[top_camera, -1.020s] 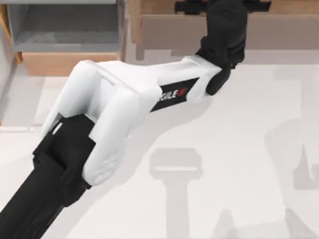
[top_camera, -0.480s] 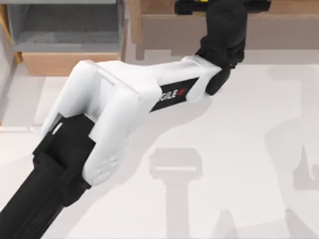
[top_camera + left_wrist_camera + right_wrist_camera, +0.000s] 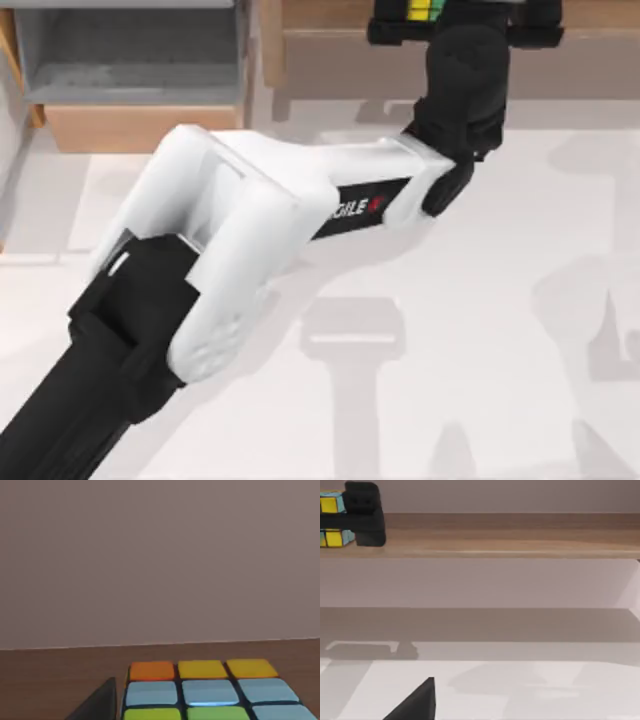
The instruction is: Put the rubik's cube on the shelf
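Moved: your left arm has swung rightward along the shelf (image 3: 330,45); the rubik's cube (image 3: 421,10) now shows.
Fingers: left gripper (image 3: 465,25) seemingly clamped on the cube, over the board.
Risk: releasing before it rests could tumble it to the table (image 3: 480,300).
Right arm: parked, fingers unreadable.

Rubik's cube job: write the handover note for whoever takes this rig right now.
Left tool: reached out over the shelf at the far edge of the table, with the rubik's cube between its fingers. In the right wrist view the cube sits at the level of the top board; whether it rests on the wood cannot be told.
Right arm: parked, its wrist camera facing the shelf front.
Done: cube carried to the shelf.
Left: confirm contact, let go, pull the left arm back.
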Robot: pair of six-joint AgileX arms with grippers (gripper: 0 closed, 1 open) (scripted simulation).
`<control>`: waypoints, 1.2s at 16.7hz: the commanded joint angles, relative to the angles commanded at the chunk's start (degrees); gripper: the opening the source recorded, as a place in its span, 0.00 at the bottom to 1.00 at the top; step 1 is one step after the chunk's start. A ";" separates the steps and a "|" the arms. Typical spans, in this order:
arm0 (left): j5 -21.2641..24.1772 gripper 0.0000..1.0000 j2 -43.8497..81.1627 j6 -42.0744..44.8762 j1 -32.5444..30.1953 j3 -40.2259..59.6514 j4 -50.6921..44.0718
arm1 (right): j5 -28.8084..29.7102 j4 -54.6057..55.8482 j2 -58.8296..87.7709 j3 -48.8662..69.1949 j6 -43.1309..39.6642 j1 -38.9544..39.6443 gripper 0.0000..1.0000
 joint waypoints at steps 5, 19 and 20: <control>8.63 1.00 -6.77 7.12 -1.14 -19.08 13.58 | 0.00 0.00 0.00 0.00 0.00 0.00 1.00; 60.85 1.00 -35.04 51.40 48.93 -92.94 46.03 | 0.00 0.00 0.00 0.00 0.00 0.00 1.00; 64.48 1.00 -36.39 54.91 53.65 -95.70 46.16 | 0.00 0.00 0.00 0.00 0.00 0.00 1.00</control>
